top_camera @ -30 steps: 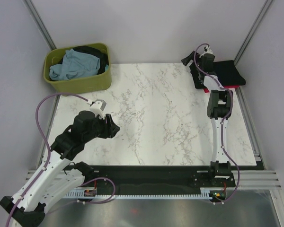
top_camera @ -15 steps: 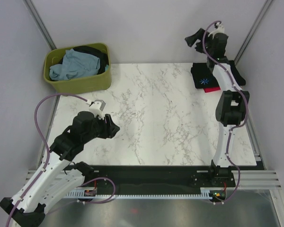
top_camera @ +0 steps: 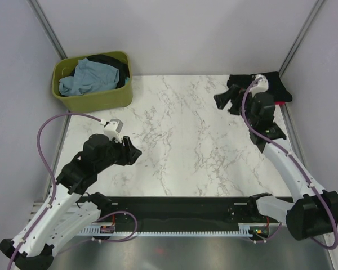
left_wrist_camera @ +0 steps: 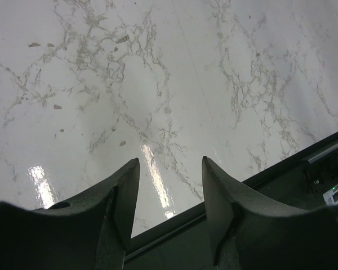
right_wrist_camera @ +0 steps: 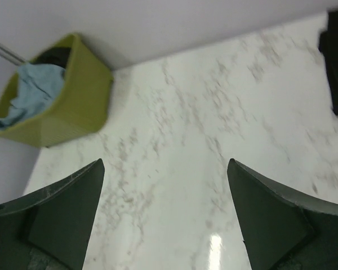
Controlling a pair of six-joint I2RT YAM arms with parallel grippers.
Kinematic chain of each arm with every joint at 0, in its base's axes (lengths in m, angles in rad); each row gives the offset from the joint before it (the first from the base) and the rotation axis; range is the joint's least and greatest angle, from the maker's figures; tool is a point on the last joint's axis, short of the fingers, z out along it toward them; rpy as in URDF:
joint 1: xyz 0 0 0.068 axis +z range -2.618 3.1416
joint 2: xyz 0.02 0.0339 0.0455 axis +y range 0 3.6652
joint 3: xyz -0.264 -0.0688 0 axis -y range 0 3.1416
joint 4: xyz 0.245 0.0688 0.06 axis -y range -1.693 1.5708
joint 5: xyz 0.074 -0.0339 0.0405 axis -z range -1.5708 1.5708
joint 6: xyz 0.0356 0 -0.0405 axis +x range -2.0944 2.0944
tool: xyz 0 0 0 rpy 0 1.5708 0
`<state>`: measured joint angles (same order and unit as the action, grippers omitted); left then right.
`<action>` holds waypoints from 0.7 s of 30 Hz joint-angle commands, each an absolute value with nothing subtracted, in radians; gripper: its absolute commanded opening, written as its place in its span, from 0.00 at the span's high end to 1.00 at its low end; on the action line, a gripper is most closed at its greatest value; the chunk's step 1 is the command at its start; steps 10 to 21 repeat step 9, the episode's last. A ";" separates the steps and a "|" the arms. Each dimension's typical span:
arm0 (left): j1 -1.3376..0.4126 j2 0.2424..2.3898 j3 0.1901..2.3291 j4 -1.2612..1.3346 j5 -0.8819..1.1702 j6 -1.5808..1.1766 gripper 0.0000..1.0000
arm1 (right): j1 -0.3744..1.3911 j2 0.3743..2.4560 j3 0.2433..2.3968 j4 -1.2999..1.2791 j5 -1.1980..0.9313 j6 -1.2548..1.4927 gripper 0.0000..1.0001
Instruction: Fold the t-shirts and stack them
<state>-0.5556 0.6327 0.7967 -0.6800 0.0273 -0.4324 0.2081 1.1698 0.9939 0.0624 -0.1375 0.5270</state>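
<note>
T-shirts (top_camera: 279,88) stacked far-right | right pincer (right_wrist_camera: 164,164) withdrawn, wide, empty | left pincer (left_wrist_camera: 170,161) half-open, empty

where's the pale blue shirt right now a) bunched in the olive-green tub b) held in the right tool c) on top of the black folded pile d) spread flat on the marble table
A: the pale blue shirt lies crumpled inside the olive-green tub, beside a dark garment, not on the marble.
</note>
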 commanded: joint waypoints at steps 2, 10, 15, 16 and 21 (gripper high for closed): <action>-0.548 0.637 0.816 -0.670 0.035 -0.408 0.44 | 0.202 1.085 0.822 -0.132 -0.050 0.525 0.02; -0.546 0.646 0.813 -0.670 0.006 -0.408 0.43 | 0.296 0.937 0.563 -0.081 -0.089 0.546 0.02; -0.546 0.646 0.813 -0.670 0.006 -0.408 0.43 | 0.296 0.937 0.563 -0.081 -0.089 0.546 0.02; -0.546 0.646 0.813 -0.670 0.006 -0.408 0.43 | 0.296 0.937 0.563 -0.081 -0.089 0.546 0.02; -0.546 0.646 0.813 -0.670 0.006 -0.408 0.43 | 0.296 0.937 0.563 -0.081 -0.089 0.546 0.02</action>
